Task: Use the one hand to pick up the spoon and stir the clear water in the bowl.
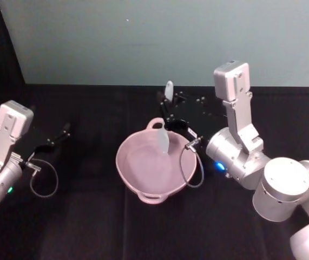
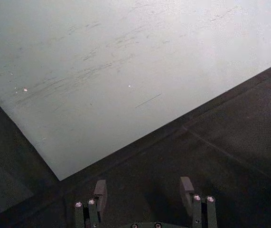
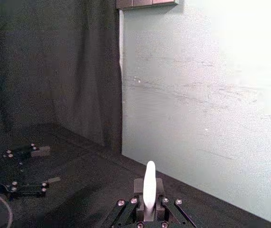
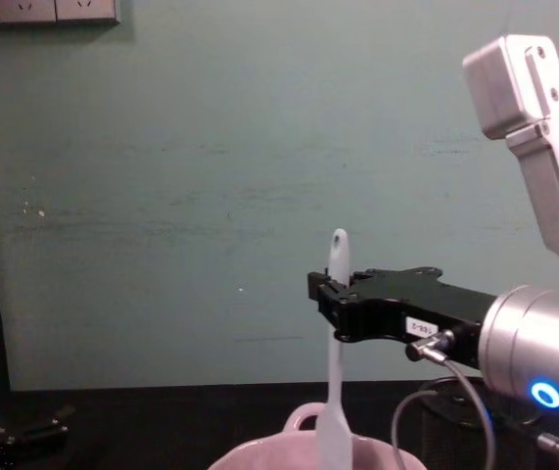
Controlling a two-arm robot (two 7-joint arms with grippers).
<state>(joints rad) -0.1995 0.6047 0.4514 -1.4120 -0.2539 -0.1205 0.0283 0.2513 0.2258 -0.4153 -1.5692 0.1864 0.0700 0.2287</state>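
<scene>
one spoon (image 4: 335,397) stands clamped in right pincer (image 4: 330,292) over bowl (image 1: 138,169); left pincer (image 2: 143,190) gapes.

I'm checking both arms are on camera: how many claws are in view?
2. The left claw is open, far to the left and apart from the bowl; the right claw grips the spoon upright over the bowl.

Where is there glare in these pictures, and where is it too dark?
Right wrist view: bright light washes out part of the wall behind the spoon. Head view: the right pincer and the left pincer nearly merge with the black cloth.
</scene>
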